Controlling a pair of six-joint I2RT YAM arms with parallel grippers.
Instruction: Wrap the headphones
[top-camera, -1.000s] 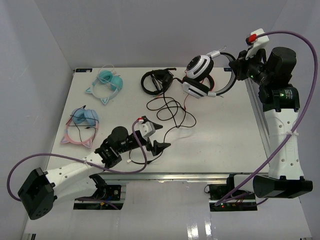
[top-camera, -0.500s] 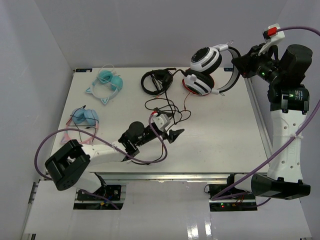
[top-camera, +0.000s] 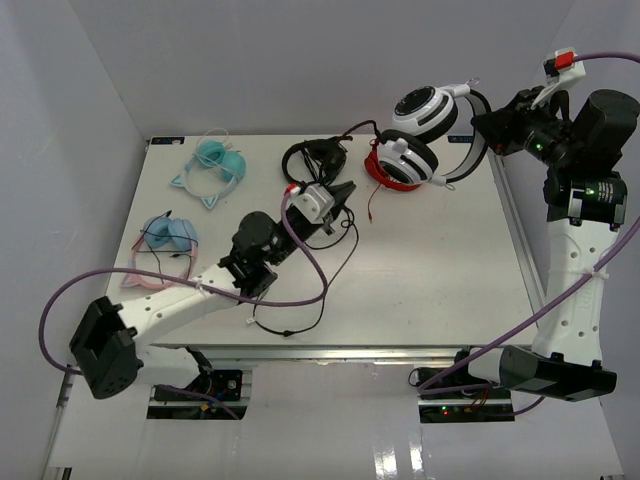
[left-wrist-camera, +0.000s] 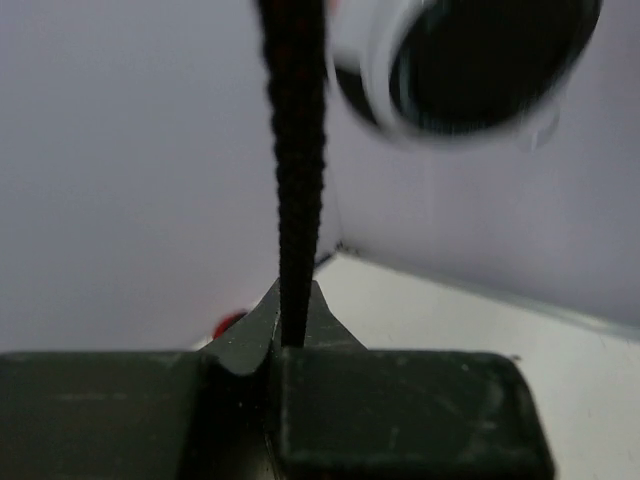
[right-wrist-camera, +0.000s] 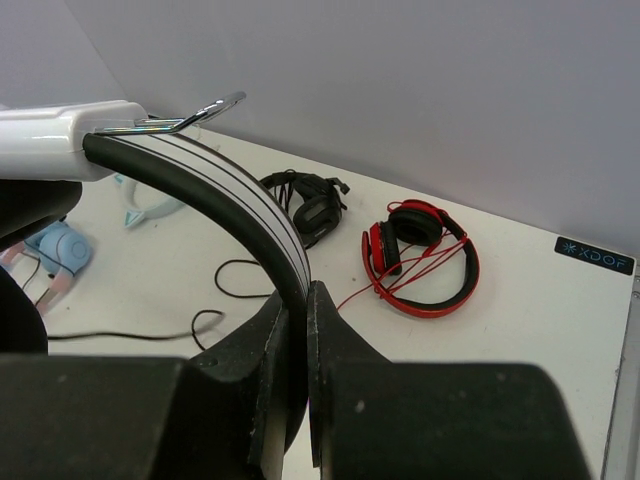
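White over-ear headphones (top-camera: 422, 108) with black pads hang in the air above the far right corner of the worktop (top-camera: 450, 270). The right pincer (right-wrist-camera: 298, 300) is clamped on their headband (right-wrist-camera: 230, 200). The left pincer (left-wrist-camera: 290, 320) reaches toward the middle of the far edge, its jaws closed tight on the thin black cable (left-wrist-camera: 298, 150). The rest of the cable trails back in a loose loop on the worktop near that arm.

Wrapping appears to be just starting: the pair is lifted, the cable is caught, and no turns are visible around the band or cups. The next move likely calls for the left arm to carry the cable around the headphones while the right arm holds them steady. The cable should stay lightly taut, and the slack must not snag the neighbouring pairs.

Counted: two arms and five pairs of headphones. These are one white pair, one all-black pair (top-camera: 315, 160), one red-and-black pair (right-wrist-camera: 420, 255), one teal cat-ear pair (top-camera: 212, 165), and what looks like one blue-and-pink cat-ear pair (top-camera: 165, 245).
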